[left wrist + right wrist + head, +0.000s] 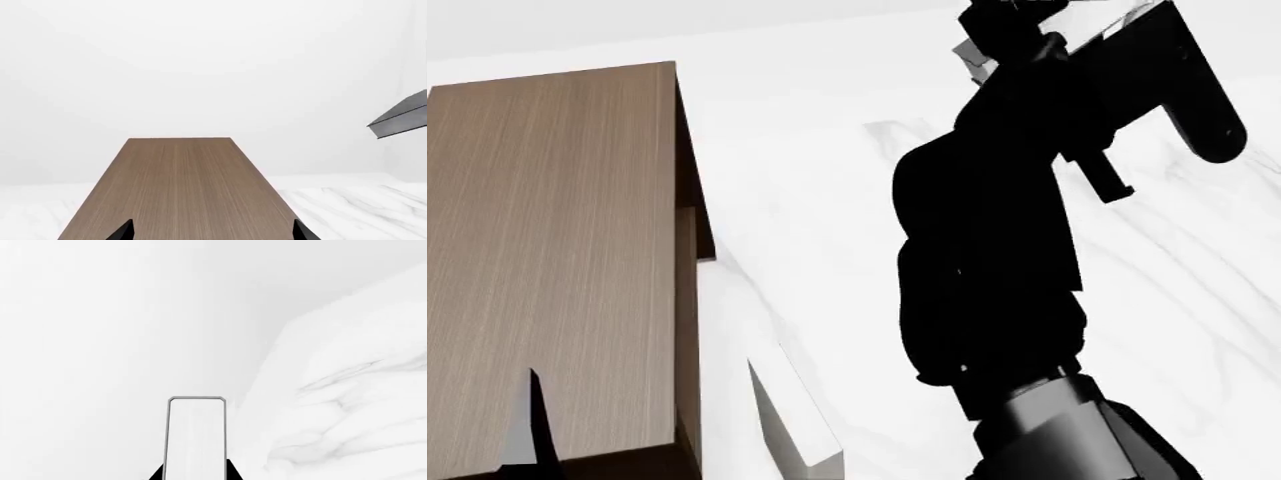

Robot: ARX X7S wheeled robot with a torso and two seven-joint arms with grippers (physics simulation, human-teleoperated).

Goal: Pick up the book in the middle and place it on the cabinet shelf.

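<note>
Surroundings: white marbled floor and plain white walls all round, seen in every view.
Right pincer: its two dark fingertips show at either side of the book, pressed to the covers; it is clamped on the book.
Book: held edge-on in the right wrist view, white page edges facing the camera, thin grey covers framing them, standing out straight from the pincer into open air.
Book from the left wrist view: a grey slab, tilted, hanging in the air off to one side of the cabinet, well apart from it and above the floor.
Book in the head view: largely hidden behind the raised arm; only a pale corner near the arm's upper end may belong to it, too unclear to say.
Right arm: black, raised high across the head view's right half.
Left pincer: two dark fingertips spread wide with nothing between them, hovering above the cabinet's near end.
Cabinet shelf: flat wood-grain top of the tall brown cabinet, at the head view's left; bare in the part seen by the left wrist camera.
Pale slab: a white-grey object on the floor just beside the cabinet; what it is cannot be told.
</note>
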